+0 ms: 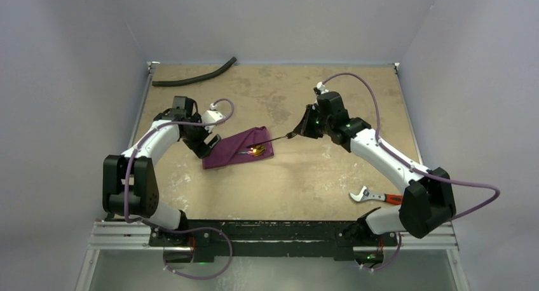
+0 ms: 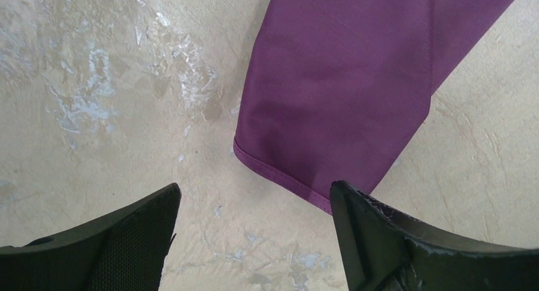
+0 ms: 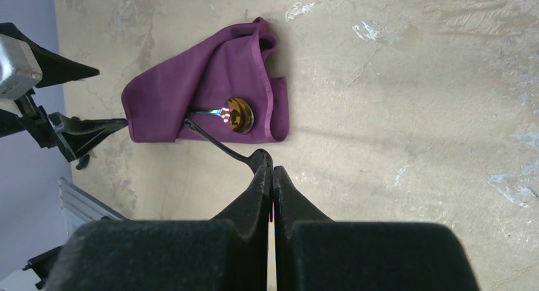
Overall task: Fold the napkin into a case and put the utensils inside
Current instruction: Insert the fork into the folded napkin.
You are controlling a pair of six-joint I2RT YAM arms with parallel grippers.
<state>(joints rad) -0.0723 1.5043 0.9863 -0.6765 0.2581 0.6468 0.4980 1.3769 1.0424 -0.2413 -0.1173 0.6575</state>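
Observation:
The plum-purple napkin (image 1: pixel 232 152) lies folded into a small flat case left of the table's centre; it also shows in the right wrist view (image 3: pixel 210 87) and the left wrist view (image 2: pixel 343 87). The spoon's gold bowl (image 3: pixel 239 115) rests on the case's right end, with its handle running under a fold. My right gripper (image 3: pixel 272 161) is shut on the end of a slim, dark-looking utensil, the fork (image 3: pixel 216 142) as far as I can tell. Its far end is over the case, by the fold's edge. My left gripper (image 2: pixel 254 188) is open and empty, low at the case's left end.
A long black hose (image 1: pixel 194 78) lies at the table's back left. A red-handled tool with silver jaws (image 1: pixel 375 196) lies by the right arm's base. Walls close in the table on the left, back and right.

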